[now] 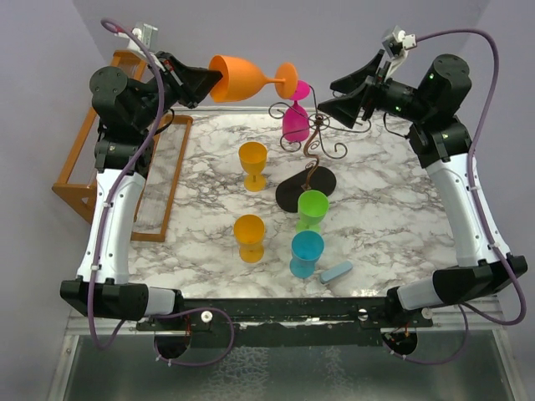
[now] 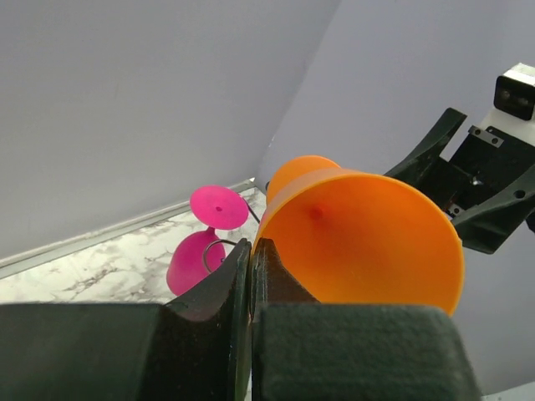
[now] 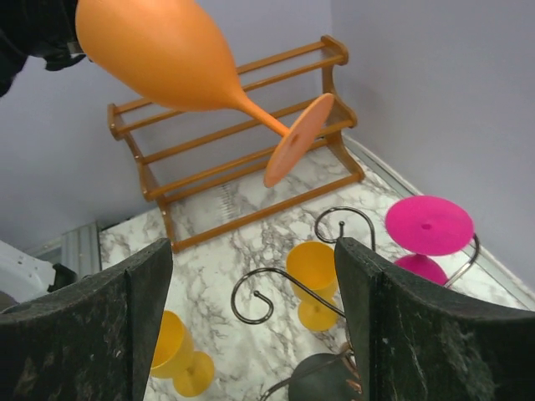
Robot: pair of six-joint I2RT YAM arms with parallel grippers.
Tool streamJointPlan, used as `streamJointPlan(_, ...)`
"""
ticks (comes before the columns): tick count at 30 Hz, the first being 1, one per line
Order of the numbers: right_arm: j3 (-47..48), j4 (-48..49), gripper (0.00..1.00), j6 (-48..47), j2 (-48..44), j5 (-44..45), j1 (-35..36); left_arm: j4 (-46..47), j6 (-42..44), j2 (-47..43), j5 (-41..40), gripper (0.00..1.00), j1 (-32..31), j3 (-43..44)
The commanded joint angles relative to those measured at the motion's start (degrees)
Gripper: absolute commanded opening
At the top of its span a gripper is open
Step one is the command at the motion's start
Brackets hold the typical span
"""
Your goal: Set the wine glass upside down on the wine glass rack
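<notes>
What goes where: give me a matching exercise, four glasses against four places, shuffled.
1 orange glass
2 pink glass
3 green glass
4 blue glass

a beside the small block
b upside down on the wire rack
c in the left gripper, off the table
d by the rack's black base

Pairs: 1-c, 2-b, 3-d, 4-a.
</notes>
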Motion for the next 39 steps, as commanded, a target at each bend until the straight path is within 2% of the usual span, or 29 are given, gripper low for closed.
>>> streamJointPlan(1,1.64,2.47,0.77,3.82,1.83,1.02,2.67,8.33,-6.04,-0.03,3.97,0.0,-0.36,-1.17)
streamJointPlan(8,3.73,0.53,0.75,3.59,4.62,4.04,6.19,9.55,-6.17,1.13,4.11,0.0,-1.87,-2.35)
streamJointPlan(12,5.37,-1.12,0.71,3.38,5.86,7.17,7.14,9.85,-5.88,1.45,4.03,0.0,-2.69,-2.73)
streamJointPlan(19,6.43,-2.98,0.53,4.06,7.34,11.62,8.76,9.6,-4.08,1.54,3.73,0.0,-4.3,-3.88)
streamJointPlan(29,6.01,-4.9,0.07,5.21,7.65,18.72,9.33,8.34,-1.46,1.26,1.87,0.0,-5.7,-4.32)
streamJointPlan(31,6.05,-5.26,0.01,5.21,7.56,20.68,9.32,8.07,-1.09,1.26,1.59,0.03,-5.88,-4.46)
streamJointPlan(33,6.17,-5.57,0.01,5.06,7.49,22.04,9.3,8.15,-0.93,1.15,1.64,0.08,-6.18,-4.82)
streamJointPlan(39,6.5,-6.51,0.01,2.01,6.99,27.85,9.33,8.67,-0.5,0.01,2.77,0.32,-6.41,-6.7)
